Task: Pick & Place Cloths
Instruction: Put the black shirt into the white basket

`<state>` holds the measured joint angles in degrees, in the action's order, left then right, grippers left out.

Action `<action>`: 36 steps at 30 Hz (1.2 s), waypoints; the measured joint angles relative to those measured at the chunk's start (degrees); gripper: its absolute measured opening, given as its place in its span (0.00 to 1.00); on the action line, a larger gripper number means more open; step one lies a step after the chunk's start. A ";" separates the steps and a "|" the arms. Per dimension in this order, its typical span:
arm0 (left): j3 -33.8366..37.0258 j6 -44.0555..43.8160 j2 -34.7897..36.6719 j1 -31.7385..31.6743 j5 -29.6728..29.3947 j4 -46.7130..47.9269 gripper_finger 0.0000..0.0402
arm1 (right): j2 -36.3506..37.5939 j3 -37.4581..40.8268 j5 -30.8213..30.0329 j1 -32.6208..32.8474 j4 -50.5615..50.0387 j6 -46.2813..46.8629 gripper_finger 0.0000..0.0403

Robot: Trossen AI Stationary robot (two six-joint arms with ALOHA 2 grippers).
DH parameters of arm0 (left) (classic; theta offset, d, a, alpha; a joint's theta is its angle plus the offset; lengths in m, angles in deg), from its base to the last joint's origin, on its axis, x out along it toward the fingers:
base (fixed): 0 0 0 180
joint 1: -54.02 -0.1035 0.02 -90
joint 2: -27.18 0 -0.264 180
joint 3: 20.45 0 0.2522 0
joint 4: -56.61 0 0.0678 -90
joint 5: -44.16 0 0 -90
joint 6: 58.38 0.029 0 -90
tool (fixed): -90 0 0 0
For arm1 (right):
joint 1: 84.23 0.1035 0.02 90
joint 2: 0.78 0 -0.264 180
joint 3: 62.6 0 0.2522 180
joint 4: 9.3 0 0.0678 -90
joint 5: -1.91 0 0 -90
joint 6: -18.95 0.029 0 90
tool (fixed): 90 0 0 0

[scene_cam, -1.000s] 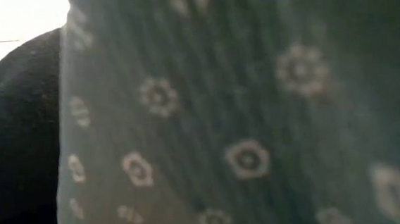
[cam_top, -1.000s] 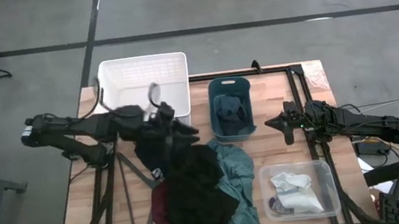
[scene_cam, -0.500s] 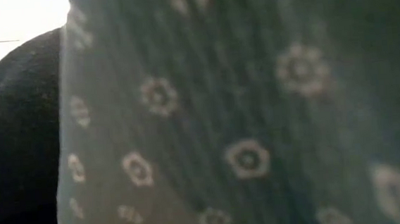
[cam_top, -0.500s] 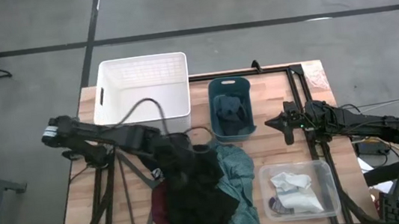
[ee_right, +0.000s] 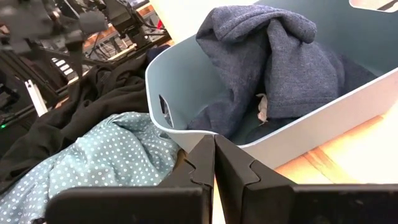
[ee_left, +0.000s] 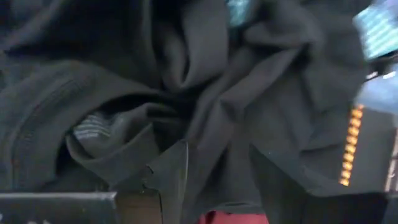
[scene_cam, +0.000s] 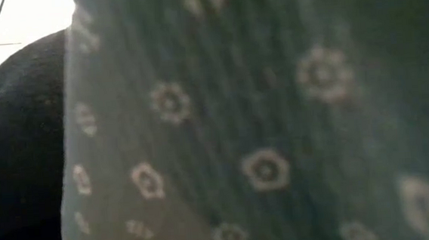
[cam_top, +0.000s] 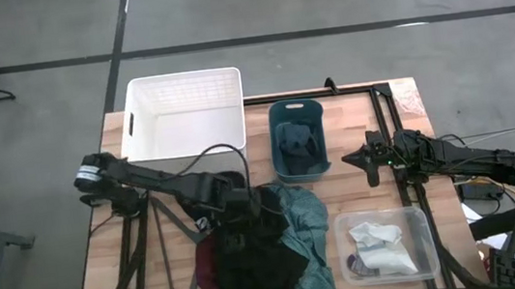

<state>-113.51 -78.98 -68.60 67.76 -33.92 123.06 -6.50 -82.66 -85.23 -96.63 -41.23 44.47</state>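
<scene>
A heap of cloths lies at the table's near middle: the large black one (cam_top: 250,252) on top, the teal one (cam_top: 307,219) to its right, the maroon one (cam_top: 206,269) under its left side. The navy cloth (cam_top: 298,145) sits in the teal bin (cam_top: 275,123). Small white and grey cloths (cam_top: 376,248) lie in the clear bin (cam_top: 423,228). My left gripper (cam_top: 250,208) is open, low over the far part of the black cloth (ee_left: 205,93). My right gripper (cam_top: 352,160) is shut and waits right of the teal bin. The teal cloth (scene_cam: 261,132) fills the low view. My left gripper (ee_left: 217,155) comes at the black cloth from above, pointing down. Its two open fingers (ee_left: 177,168) stand on either side of a bunched fold (ee_left: 217,118) near the cloth's far edge. Whether the fingers touch the cloth, I cannot tell.
The white bin (cam_top: 138,119) stands at the far left of the table, behind my left arm. A black metal frame (cam_top: 389,100) runs along the right side, under my right arm. Bare wood shows at the table's left (cam_top: 121,267). The teal bin's wall (ee_right: 186,81) is close in front of my right gripper (ee_right: 214,162).
My left gripper has swung from beside the white bin's near wall toward the near edge, and has come down over the far part of the black cloth. The heap has kept its shape. My right arm has kept still.
</scene>
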 joint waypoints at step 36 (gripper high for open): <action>-6.26 -8.56 11.82 -6.27 -3.19 4.05 0.03 | 0.00 0.00 -0.01 0.02 0.00 0.00 0.02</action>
<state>-119.77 -87.54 -56.78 61.49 -37.11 127.11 -6.50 -82.66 -85.24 -96.61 -41.23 44.47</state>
